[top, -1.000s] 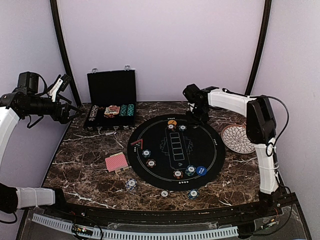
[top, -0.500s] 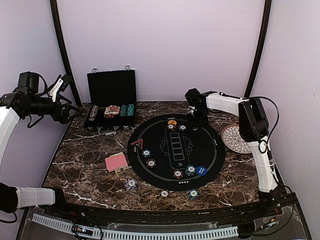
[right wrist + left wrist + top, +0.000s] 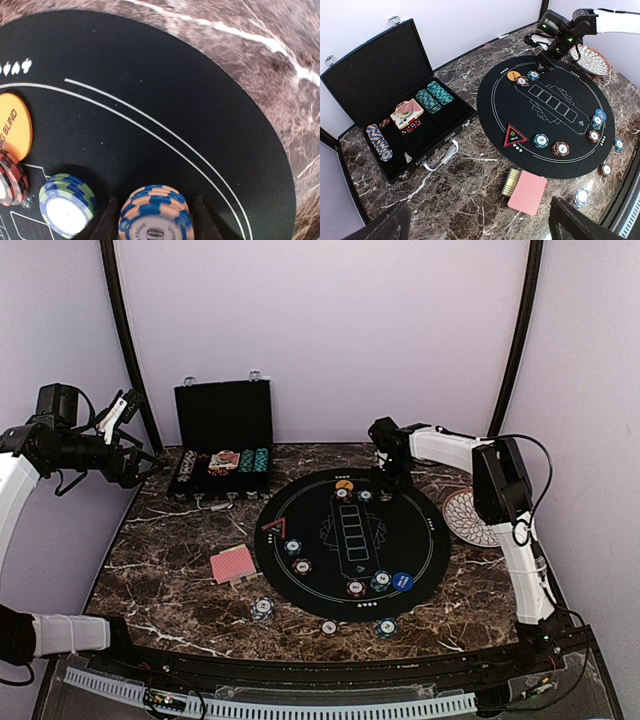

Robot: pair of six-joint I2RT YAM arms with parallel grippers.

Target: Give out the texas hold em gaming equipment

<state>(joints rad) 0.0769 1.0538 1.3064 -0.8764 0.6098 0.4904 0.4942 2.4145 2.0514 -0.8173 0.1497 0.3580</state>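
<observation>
- Placing an orange-and-blue chip stack (image 3: 156,212) near the mat (image 3: 150,100) rim; the right gripper (image 3: 154,202) is clamping it between both fingers.
- Green-and-blue chip stack (image 3: 67,202) is sitting just beside the gripper, with the orange marker disc (image 3: 12,127) beyond it.
- Next move is probably calling for a release and straight lift, not nudging that neighbour.
- Left gripper (image 3: 480,220) is hanging wide open and empty.
- Versus a second ago: the right elbow is folding inward, gripper edging rimward.
</observation>
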